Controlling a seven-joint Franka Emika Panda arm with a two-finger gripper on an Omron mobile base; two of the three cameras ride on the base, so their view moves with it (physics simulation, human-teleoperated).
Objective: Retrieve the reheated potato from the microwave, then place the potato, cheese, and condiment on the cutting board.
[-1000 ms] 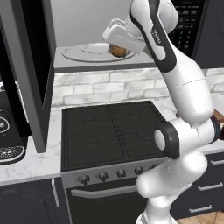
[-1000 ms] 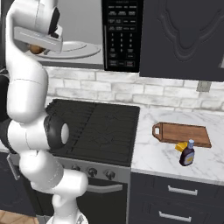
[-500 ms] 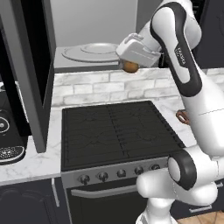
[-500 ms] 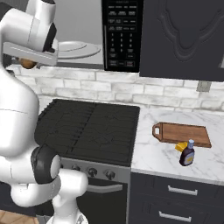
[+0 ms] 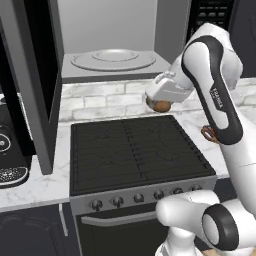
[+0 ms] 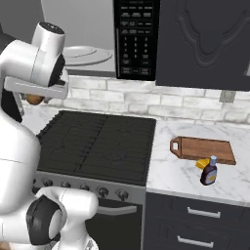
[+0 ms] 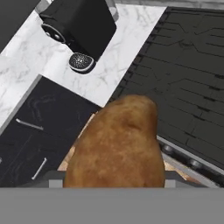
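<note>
End effector (image 5: 159,104): closed around the potato (image 5: 161,106), which I carry in mid-air above the rear of the black stove (image 5: 132,150); the hand view has it close up between the fingers.
Microwave (image 6: 135,39): door open, its round turntable (image 5: 113,59) bare, so I judge the retrieval step done.
Cutting board (image 6: 202,150): flat on the marble tabletop (image 6: 173,171) right of the stove, handle end toward it, nothing on it yet.
Cheese (image 6: 202,163): on the tabletop just in front of the board, partly hidden by the bottle.
Condiment (image 6: 209,171): upright beside the cheese, off the board.
Next move, my judgement: I swing the arm rightward over the stove to the board.
</note>
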